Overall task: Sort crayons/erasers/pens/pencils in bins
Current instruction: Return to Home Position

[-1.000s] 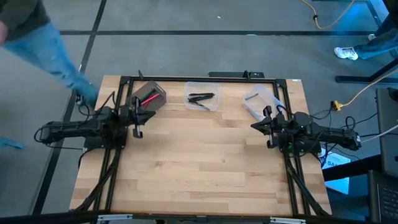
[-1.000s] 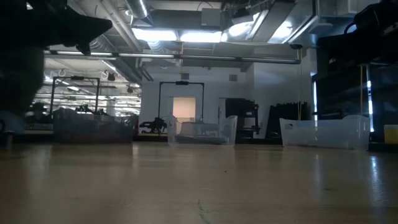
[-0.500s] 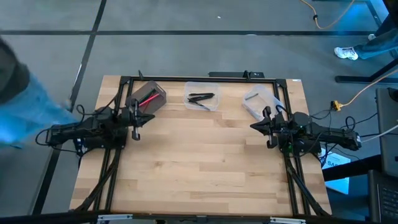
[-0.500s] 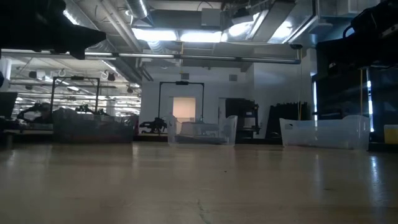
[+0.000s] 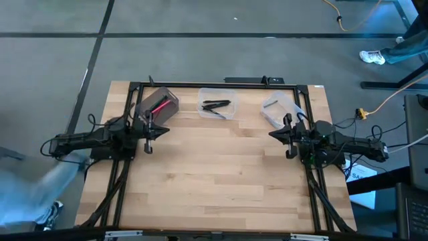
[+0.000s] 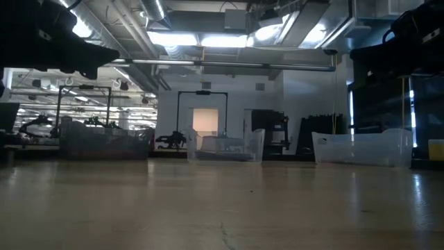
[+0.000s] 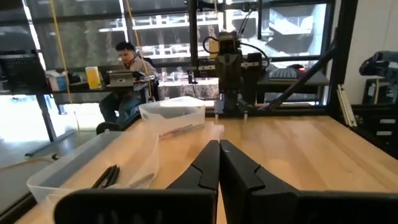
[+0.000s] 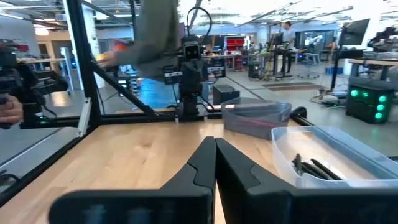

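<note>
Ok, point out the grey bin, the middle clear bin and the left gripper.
grey bin (image 5: 173, 99): high view, right rim.
middle clear bin (image 5: 229, 113): high view, bare floor corner.
left gripper (image 7: 219, 147): left wrist view, between its shut fingertips.

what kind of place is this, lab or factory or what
Probably a robotics lab in an open industrial hall: exposed ducts and strip lights overhead, a wooden table flanked by the left tool and right tool, both shut, and a seated person beyond it.

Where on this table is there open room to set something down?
Bare wood runs between the left gripper and the right gripper, down to the near edge of the table. The far edge is crowded: grey box, clear squarish tub and clear rounded tub.
</note>
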`<state>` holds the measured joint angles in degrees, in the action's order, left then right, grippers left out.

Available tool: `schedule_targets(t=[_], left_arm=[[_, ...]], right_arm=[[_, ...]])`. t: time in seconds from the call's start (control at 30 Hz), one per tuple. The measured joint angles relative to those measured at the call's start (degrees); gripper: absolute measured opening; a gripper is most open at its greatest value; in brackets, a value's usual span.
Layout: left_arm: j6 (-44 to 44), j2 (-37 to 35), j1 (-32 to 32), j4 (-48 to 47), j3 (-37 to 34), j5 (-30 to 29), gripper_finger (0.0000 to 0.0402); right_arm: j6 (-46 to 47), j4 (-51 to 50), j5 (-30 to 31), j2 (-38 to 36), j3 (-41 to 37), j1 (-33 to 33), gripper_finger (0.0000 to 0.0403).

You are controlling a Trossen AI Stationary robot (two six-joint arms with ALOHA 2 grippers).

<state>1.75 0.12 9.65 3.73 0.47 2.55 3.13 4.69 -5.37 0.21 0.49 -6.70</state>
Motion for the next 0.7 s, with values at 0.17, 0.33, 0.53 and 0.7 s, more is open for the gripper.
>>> schedule_targets(t=[0.17,0.33,0.53,0.7], left_arm=[[0.3,0.0,0.0,2.2,0.0,0.6,0.0000],[1.3,0.0,0.0,3.2,0.0,7.1,0.0000],[2.2,0.0,0.0,1.5,0.0,7.6,0.0000],[2.1,0.2,0.0,1.3,0.0,7.2,0.0000]], right_arm=[[0.9,-1.0,0.3,0.0,0.0,0.0,0.0012],[0.3,-1.2,1.2,0.0,0.0,0.0,0.0012],[-0.7,-1.2,1.3,0.0,0.0,0.0,0.0012],[-1.8,-1.8,4.8,0.0,0.0,0.0,0.0012]])
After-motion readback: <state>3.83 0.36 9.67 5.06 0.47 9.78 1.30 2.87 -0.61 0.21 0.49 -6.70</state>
